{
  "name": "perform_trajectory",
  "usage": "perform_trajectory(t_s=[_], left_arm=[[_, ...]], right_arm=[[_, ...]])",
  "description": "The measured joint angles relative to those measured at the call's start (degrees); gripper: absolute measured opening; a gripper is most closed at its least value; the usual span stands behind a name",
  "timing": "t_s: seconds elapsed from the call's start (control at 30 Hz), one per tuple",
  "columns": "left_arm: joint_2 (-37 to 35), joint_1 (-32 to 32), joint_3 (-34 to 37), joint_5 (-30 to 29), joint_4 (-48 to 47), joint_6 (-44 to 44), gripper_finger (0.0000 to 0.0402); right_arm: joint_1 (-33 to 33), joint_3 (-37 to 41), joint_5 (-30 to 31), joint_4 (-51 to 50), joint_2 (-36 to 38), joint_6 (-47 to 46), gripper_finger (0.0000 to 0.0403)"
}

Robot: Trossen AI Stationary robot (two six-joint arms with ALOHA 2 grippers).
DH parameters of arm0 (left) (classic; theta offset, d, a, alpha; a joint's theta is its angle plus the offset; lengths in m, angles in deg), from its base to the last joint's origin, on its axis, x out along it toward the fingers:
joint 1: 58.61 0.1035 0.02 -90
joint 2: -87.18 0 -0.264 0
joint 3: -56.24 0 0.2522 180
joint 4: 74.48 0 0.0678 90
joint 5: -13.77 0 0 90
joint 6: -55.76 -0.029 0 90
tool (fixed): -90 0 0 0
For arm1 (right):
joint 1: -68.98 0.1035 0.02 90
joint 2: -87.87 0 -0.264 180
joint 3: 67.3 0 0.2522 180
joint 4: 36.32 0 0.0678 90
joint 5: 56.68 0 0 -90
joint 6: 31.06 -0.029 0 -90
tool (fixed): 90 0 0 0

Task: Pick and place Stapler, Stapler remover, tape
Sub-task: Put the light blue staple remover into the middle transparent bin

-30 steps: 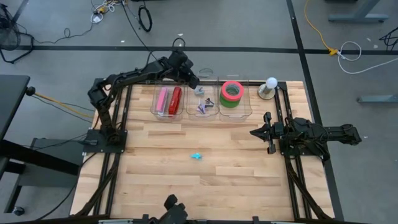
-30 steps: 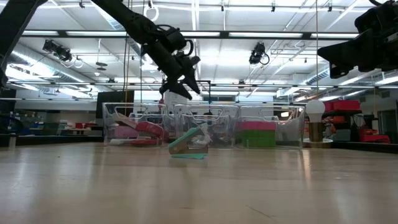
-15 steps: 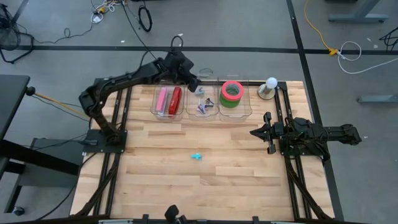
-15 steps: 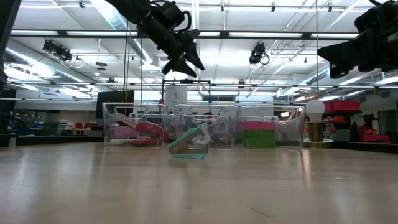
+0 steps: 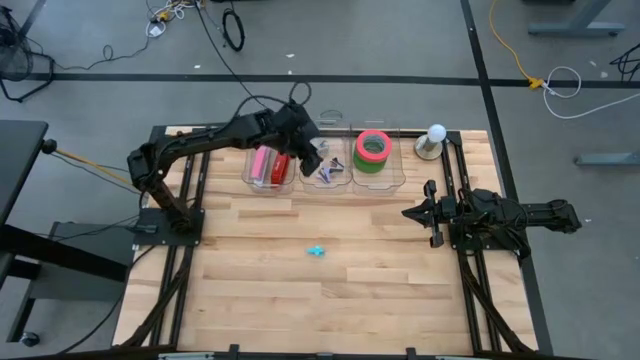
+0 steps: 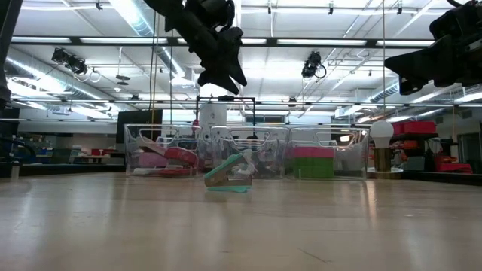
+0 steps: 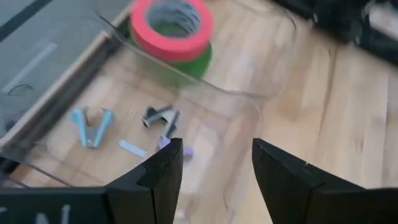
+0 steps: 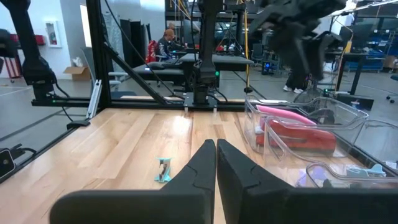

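Left gripper (image 5: 311, 160): above the middle bin (image 5: 327, 175), fingers (image 7: 158, 177) wide, empty.
Right gripper (image 5: 412, 213): at worktop (image 5: 330, 290) side, fingers together.
Tape (image 5: 373, 149): in right bin.

A white bulb on a stand (image 5: 435, 140) sits at the wooden table's (image 5: 330, 300) far corner

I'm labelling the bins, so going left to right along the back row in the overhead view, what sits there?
Pink stapler → red stapler → staple removers → red tape stacked on green tape → white bulb.
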Motion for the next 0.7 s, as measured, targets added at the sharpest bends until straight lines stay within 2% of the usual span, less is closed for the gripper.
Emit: perform_trajectory(t_s=[0.53, 0.7], left_arm=[[0.0, -7.4, 0.0, -0.9, -13.9, -2.6, 0.0195], [0.0, -10.7, 0.0, -0.9, -18.1, -6.9, 0.0195]], right_arm=[[0.0, 0.0, 0.0, 0.0, 0.0, 0.0, 0.0018], [0.0, 0.0, 0.0, 0.0, 0.0, 0.0, 0.0018]])
